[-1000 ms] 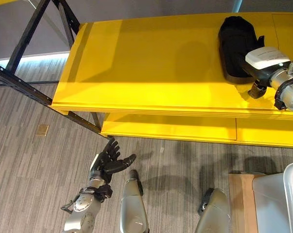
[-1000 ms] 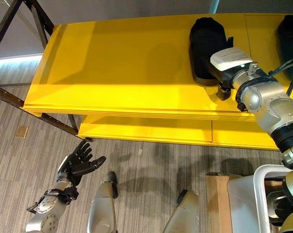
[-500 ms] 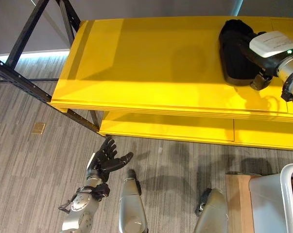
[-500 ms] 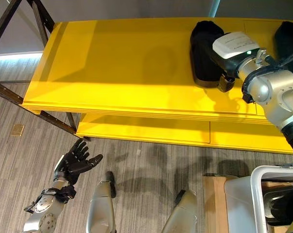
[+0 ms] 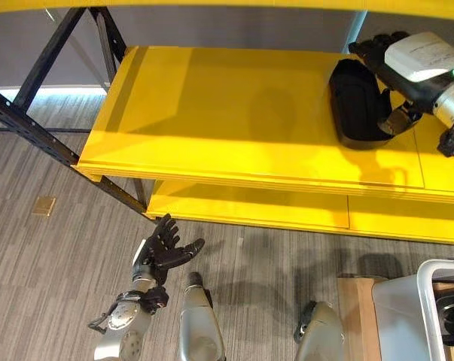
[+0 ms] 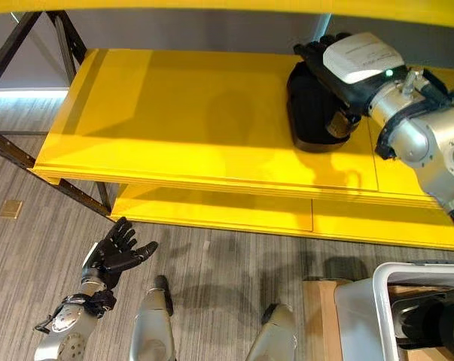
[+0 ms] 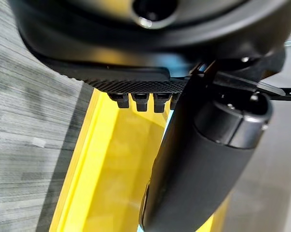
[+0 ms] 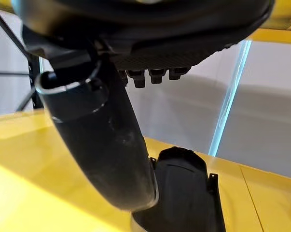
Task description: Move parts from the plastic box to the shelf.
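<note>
A black part (image 5: 356, 105) lies flat on the yellow shelf (image 5: 211, 113), set well back from its front edge, likely so it stays put. The right hand (image 6: 339, 64) hovers over it with fingers straight, apparently let go. The left hand (image 5: 160, 248) hangs idle and relaxed near the floor. The plastic box (image 6: 362, 316) sits at lower right.

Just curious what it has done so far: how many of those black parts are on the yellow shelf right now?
At least 2: a black part lies on the yellow shelf, under the right hand, and another further right. More may sit past the picture's edge.
</note>
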Robot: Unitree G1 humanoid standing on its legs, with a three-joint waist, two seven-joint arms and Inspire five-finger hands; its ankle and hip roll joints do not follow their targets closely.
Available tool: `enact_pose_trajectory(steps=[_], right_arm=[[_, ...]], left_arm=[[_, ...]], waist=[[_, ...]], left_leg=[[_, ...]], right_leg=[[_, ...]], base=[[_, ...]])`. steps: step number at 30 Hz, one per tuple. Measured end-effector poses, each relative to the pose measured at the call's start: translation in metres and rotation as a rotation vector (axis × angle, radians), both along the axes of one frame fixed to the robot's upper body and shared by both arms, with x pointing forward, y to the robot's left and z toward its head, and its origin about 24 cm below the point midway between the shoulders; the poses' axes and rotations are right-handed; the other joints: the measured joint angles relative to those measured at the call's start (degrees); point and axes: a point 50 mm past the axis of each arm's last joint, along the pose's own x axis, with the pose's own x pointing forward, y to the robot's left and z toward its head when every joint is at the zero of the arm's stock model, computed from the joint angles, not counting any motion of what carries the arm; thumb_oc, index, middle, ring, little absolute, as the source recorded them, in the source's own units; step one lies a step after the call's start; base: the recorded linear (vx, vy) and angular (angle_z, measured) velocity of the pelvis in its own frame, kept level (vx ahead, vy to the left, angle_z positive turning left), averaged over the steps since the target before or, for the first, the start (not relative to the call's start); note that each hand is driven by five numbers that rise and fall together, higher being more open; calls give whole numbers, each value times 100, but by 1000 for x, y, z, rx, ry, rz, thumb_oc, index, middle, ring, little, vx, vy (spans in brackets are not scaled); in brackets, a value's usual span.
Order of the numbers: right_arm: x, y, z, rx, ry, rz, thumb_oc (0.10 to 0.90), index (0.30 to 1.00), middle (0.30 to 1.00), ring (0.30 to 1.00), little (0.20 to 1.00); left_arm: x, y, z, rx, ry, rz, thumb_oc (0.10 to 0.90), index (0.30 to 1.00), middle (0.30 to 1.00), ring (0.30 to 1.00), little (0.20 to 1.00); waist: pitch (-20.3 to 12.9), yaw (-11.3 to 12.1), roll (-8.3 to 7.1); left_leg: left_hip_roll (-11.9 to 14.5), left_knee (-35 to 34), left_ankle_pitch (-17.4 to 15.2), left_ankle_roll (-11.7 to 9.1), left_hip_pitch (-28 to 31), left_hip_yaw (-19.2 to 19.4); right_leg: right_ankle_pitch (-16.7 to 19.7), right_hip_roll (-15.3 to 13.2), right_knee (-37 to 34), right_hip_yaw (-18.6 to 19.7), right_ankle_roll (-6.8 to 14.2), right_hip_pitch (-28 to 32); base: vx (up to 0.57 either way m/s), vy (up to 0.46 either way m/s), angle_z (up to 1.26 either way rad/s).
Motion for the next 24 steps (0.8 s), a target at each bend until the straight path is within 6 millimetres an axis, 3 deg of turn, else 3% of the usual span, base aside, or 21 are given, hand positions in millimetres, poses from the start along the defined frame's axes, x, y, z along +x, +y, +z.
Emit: enact_pose_trajectory(steps=[3,4,9,12,15,17,24], right_arm=[[-7,-6,-22,86,41,5,900,1000,1000,1000,1000],[-13,-11,-35,199,44,12,900,1000,1000,1000,1000],[-55,-21,-142,774,211,-17,900,1000,1000,1000,1000],[-83,-20,-173,957,266,-44,900,1000,1000,1000,1000],[-98,-20,-194,1037,312,-84,900,1000,1000,1000,1000],[-109,-22,-197,1072,307,-95,900,1000,1000,1000,1000],[-129,-9,-220,1460,184,-80,900,1000,1000,1000,1000]], left_arm=[[0,3,0,2,1,13,900,1000,1000,1000,1000],[0,3,0,1,3,16,900,1000,1000,1000,1000],[-20,4,-18,12,90,35,900,1000,1000,1000,1000],[-24,2,-24,-15,104,62,900,1000,1000,1000,1000],[-30,2,-31,-10,139,67,900,1000,1000,1000,1000],[-31,-1,-35,-7,157,65,900,1000,1000,1000,1000],[-39,-7,-47,4,218,43,900,1000,1000,1000,1000]], waist=[[-116,-88,-72],[-166,-105,-82],[-804,-315,-222],[-957,-465,-296],[-1174,-630,-389],[-1284,-670,-422],[-1601,-913,-523]], left_leg=[[-10,-124,-3,3,120,77],[-10,-226,3,10,206,117],[-114,-909,111,-4,828,416],[-182,-1268,202,-18,1081,599],[-241,-1430,210,-21,1235,711],[-273,-1470,216,-10,1259,759],[-400,-1543,149,26,1395,925]], right_leg=[[207,45,-390,-44,89,201],[277,74,-586,-121,112,356],[808,224,-1896,-266,276,1135],[1138,298,-2570,-277,339,1447],[1290,303,-2911,-270,375,1604],[1356,292,-3026,-264,384,1626],[1423,188,-3121,-152,374,1642]], base=[[96,50,-5],[109,46,0],[96,83,-10],[94,104,-17],[44,97,-14],[33,90,-12],[27,138,-7]])
